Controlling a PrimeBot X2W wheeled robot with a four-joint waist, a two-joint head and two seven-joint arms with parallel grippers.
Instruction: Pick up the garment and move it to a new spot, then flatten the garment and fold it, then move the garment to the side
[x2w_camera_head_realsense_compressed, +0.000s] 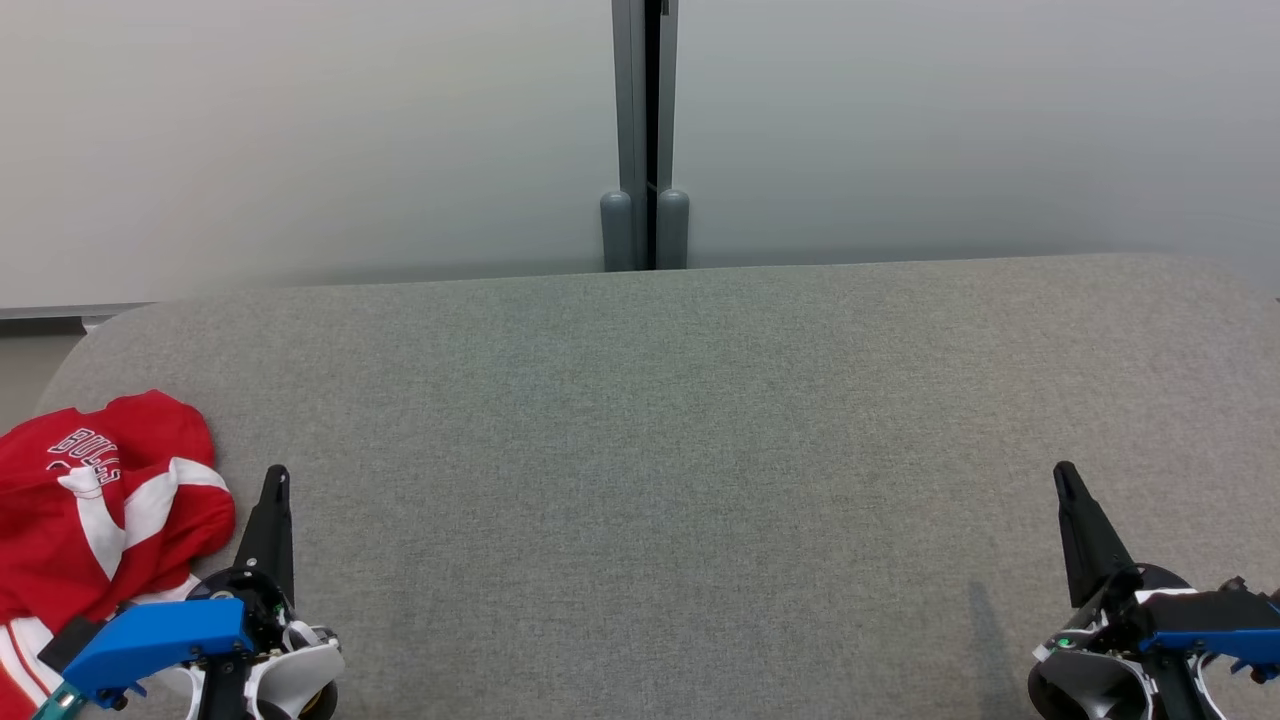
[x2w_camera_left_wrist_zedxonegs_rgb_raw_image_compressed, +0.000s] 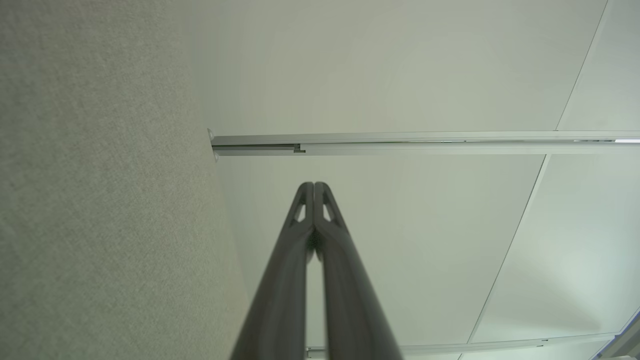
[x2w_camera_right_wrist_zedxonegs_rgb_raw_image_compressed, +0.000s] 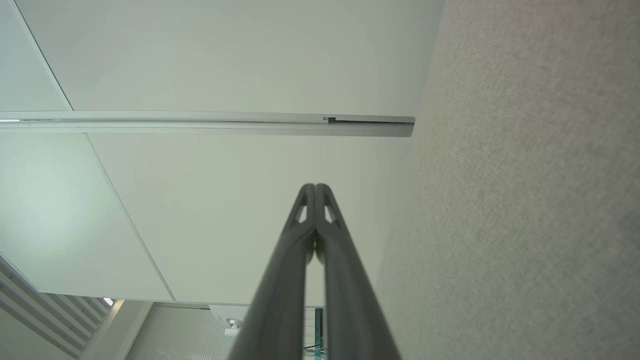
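We judge the first step to be in hand, the pick-up, and not yet begun; the garment (x2w_camera_head_realsense_compressed: 100, 500), a red jersey with white stripes and lettering, lies crumpled at the near left corner of the grey tabletop (x2w_camera_head_realsense_compressed: 650, 420), part of it running out past the left and bottom of the head view. Our left hand (x2w_camera_head_realsense_compressed: 277, 475) stands just to the right of it, its two dark fingers pressed together and holding nothing, tips pointing away toward the far edge; whether its body touches the cloth we cannot tell, since the blue housing overlaps the jersey there. Our right hand (x2w_camera_head_realsense_compressed: 1065, 472) is well apart at the near right, likewise closed and empty; both wrist views confirm the fingers meet at the tips. The next move, as we read it, calls for the left hand to open, turn toward the jersey and come down on a raised fold, taking enough cloth that it lifts as one bundle; the right hand may need to cross over to help. For edges, the jersey sits close to the tabletop's rounded left corner, so a careless drag leftward could slide it off; the far edge runs along the pale wall panels (x2w_camera_head_realsense_compressed: 300, 130) and a grey post (x2w_camera_head_realsense_compressed: 645, 220). The middle and right of the tabletop lie bare between our hands, and we think that is the natural new spot, with room to spread and fold.
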